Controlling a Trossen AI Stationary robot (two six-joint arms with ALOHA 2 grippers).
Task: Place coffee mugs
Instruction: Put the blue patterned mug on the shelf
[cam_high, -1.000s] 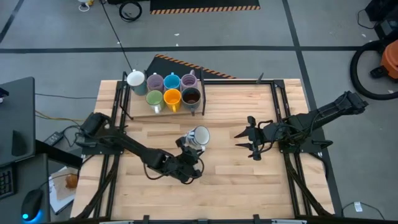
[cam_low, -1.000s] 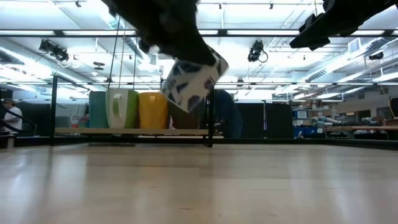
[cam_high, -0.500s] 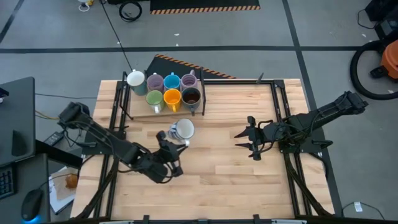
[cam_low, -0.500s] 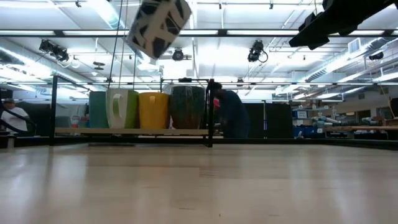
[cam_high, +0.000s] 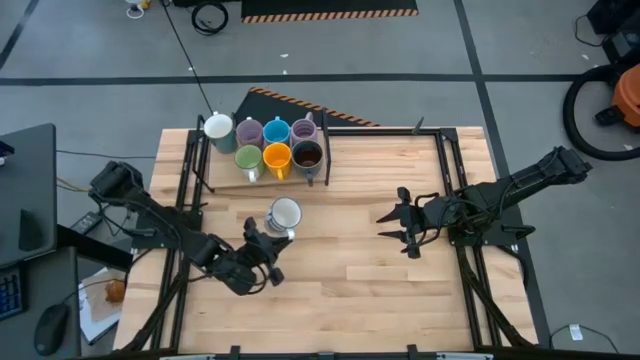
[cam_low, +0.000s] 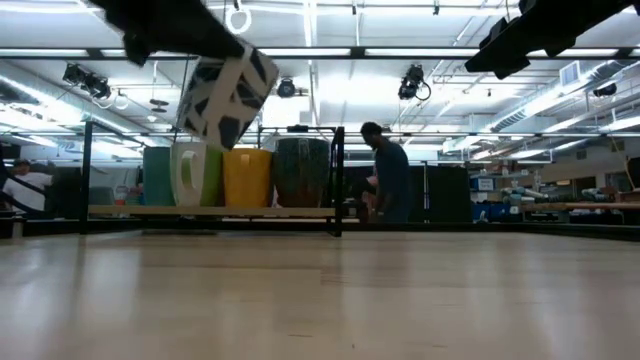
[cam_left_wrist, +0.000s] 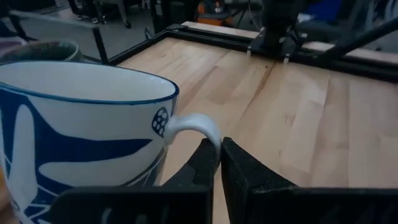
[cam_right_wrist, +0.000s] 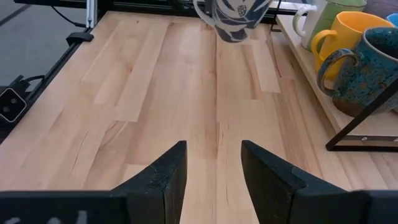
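Note:
My left gripper (cam_high: 264, 238) is shut on a white mug with a dark blue pattern (cam_high: 284, 213), in the air over the table's left middle, just near of the rack. The low view shows this mug (cam_low: 228, 98) above the tabletop. Seven mugs stand on their bases on the rack (cam_high: 322, 180) at the far left: white (cam_high: 218, 127), lilac (cam_high: 249, 132), blue (cam_high: 276, 131), lilac (cam_high: 304, 131), green (cam_high: 248, 158), orange (cam_high: 277, 157), speckled dark blue-teal. My right gripper (cam_high: 398, 222) hangs open over the table's right middle, touching nothing. My left gripper pinches the mug's side handle (cam_left_wrist: 198, 124) between its two fingers (cam_left_wrist: 242, 171). The fingers come level from the near-left side. The mug (cam_left_wrist: 74, 137) is lifted clear of the table, mouth up and slightly tilted, as the low view shows.
Bare wood lies between the two grippers and along the near edge (cam_right_wrist: 186, 93). Black frame rails (cam_high: 445, 170) run along the table's sides. A striped mat (cam_high: 300, 105) lies behind the rack. A person (cam_low: 385, 180) stands in the room beyond the far edge.
My left gripper has carried the patterned mug toward the table's left edge and toward the rack, rising first and then coming down part of the way. The mug now sits more upright. My right arm has kept still.

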